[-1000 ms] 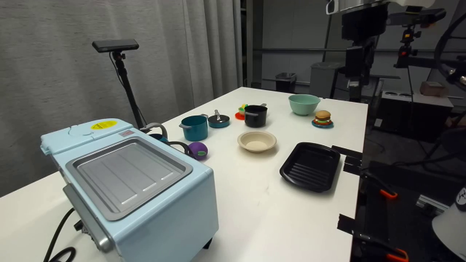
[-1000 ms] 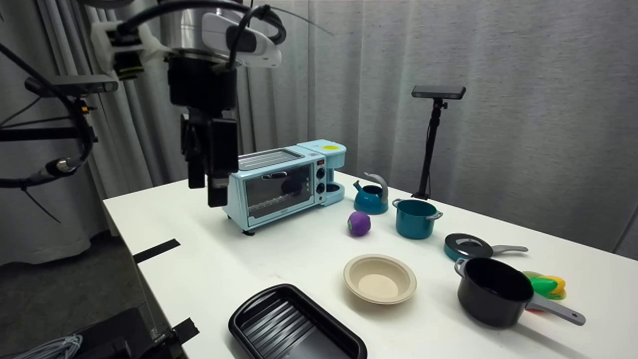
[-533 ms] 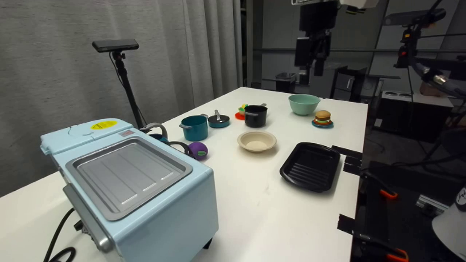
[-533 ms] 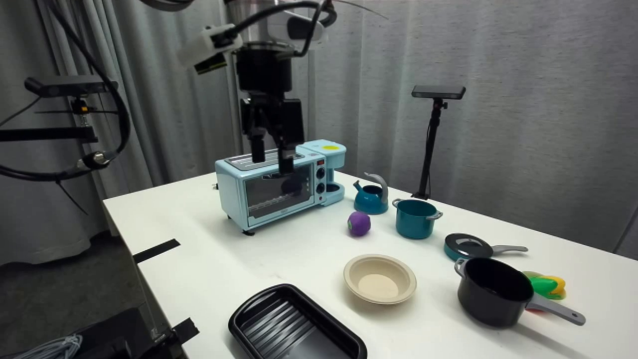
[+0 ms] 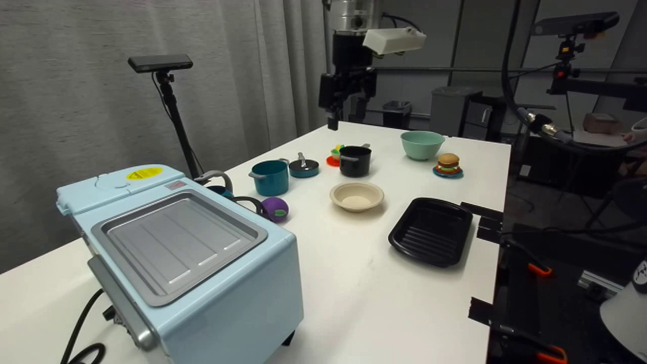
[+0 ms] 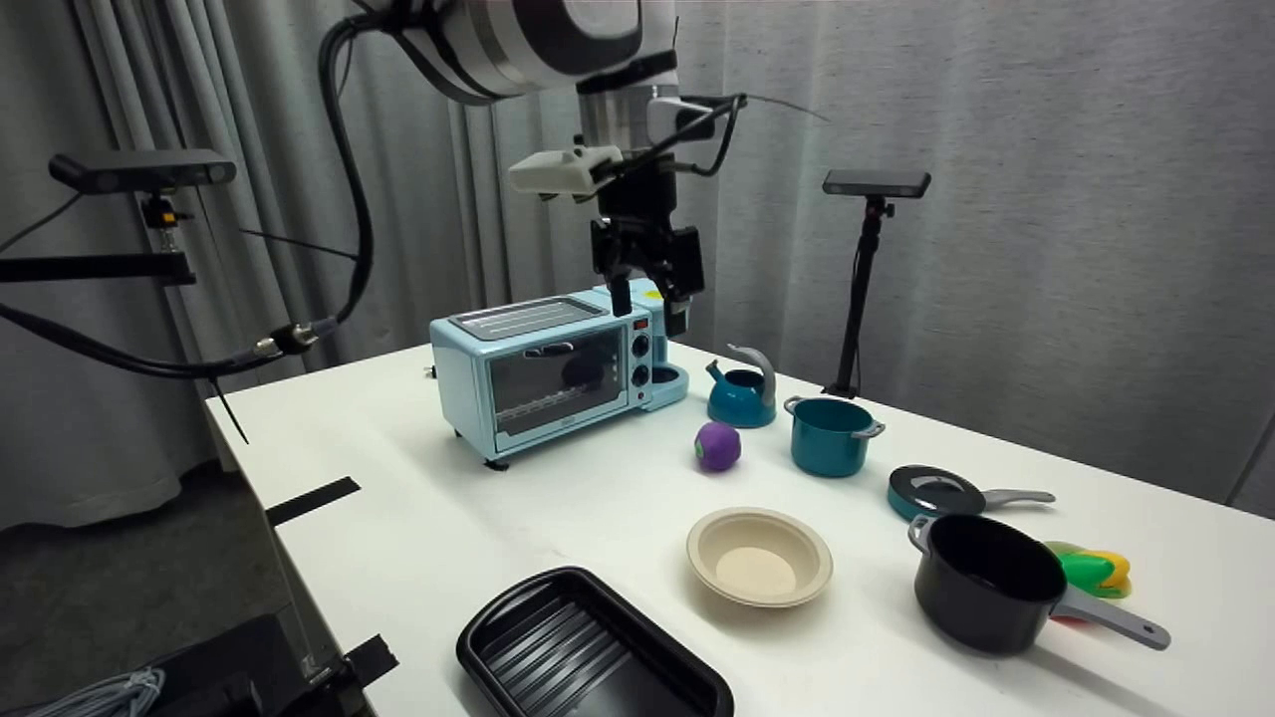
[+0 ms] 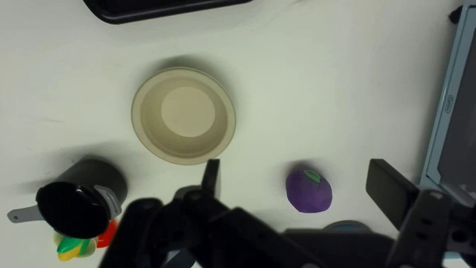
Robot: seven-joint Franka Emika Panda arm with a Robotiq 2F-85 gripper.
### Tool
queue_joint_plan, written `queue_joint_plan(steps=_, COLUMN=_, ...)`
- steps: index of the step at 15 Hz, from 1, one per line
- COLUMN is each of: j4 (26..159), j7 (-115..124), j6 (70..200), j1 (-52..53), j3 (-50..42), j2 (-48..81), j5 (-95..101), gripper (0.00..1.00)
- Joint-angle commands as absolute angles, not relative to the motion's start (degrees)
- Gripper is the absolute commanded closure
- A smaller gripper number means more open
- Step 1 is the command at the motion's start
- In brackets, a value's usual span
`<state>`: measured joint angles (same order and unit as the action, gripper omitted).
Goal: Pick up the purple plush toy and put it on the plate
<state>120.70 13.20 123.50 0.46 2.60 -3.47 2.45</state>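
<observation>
The purple plush toy [image 6: 717,447] is a small round lump with a green leaf patch, lying on the white table in front of the kettle. In an exterior view the toy [image 5: 276,207] is partly hidden by the oven's handle. The plate [image 6: 757,576] is a round cream-beige dish, empty, near the table's middle; it also shows in the wrist view [image 7: 187,111]. My gripper [image 6: 648,311] is open and empty, high above the table. In the wrist view the toy [image 7: 309,191] appears between the two spread fingers [image 7: 293,165], well below them, not touched.
A light blue toaster oven [image 6: 538,388] stands beside the toy. A teal kettle [image 6: 740,403] and a teal pot [image 6: 830,440] stand close behind it. A black pot [image 6: 981,588], a black ridged tray [image 6: 598,652], a green bowl [image 5: 422,146] and a burger toy [image 5: 448,164] are farther off.
My gripper has swept across from the table's edge to above the area of the plush toy, staying open. The plush toy and the plate have not moved.
</observation>
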Motion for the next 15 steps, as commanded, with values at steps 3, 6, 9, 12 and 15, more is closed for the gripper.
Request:
queue_joint_plan(steps=3, j4=104.27, j7=19.86, j6=124.81, j1=2.82, j3=3.26, j2=13.44, j5=2.38, gripper=0.00)
queue_joint_plan(steps=6, j4=96.37, j7=23.47, j6=124.48, j1=4.68, j3=2.36, j2=21.30, j5=3.63, gripper=0.00)
queue_joint_plan(steps=9, j4=88.45, j7=27.23, j6=123.37, j1=6.80, j3=0.85, j2=29.14, j5=4.87, gripper=0.00)
queue_joint_plan(steps=12, j4=81.44, j7=30.37, j6=121.85, j1=8.97, j3=-1.17, j2=36.17, j5=6.10, gripper=0.00)
queue_joint_plan(steps=15, j4=75.41, j7=32.56, j6=119.80, j1=10.60, j3=-3.06, j2=42.37, j5=6.64, gripper=0.00)
